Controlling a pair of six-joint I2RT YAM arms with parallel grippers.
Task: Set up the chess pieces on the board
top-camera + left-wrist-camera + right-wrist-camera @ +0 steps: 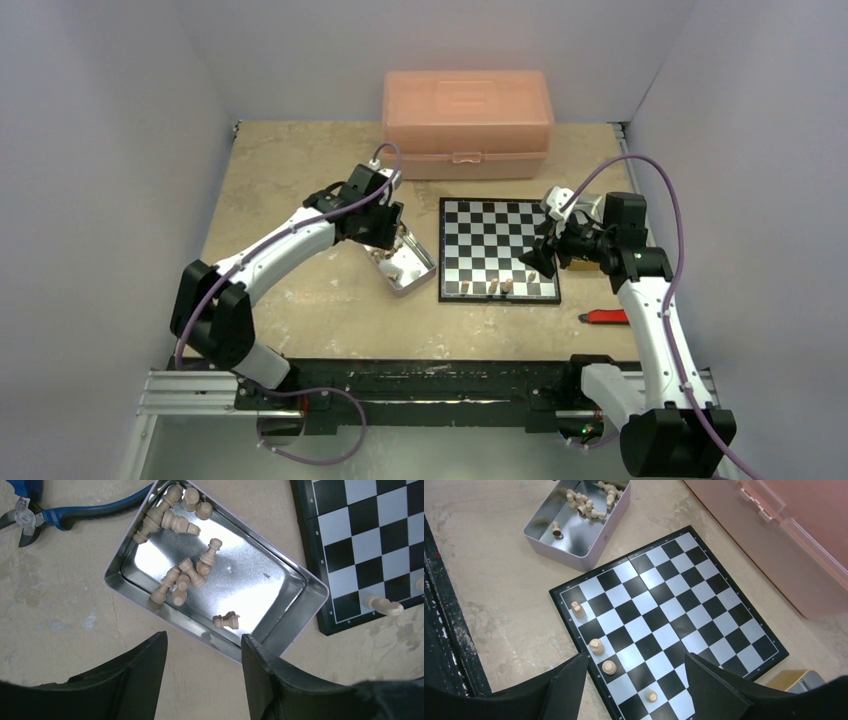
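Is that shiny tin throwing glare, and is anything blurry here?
Left wrist view: the rectangular silver metal tin mirrors light in white patches; the black fingers look soft. Top view: even light, the tan wooden chess pieces mere specks.

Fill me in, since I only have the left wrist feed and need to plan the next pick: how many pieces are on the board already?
Observer: Four light chess pieces are on the board, all in the rows nearest the robot.
Operator: Where is the right gripper?
Observer: The right gripper hovers open and empty over the right side of the board.
Operator: Anything loose on that side?
Observer: A red-handled tool lies on the table, just off the board's near right corner.
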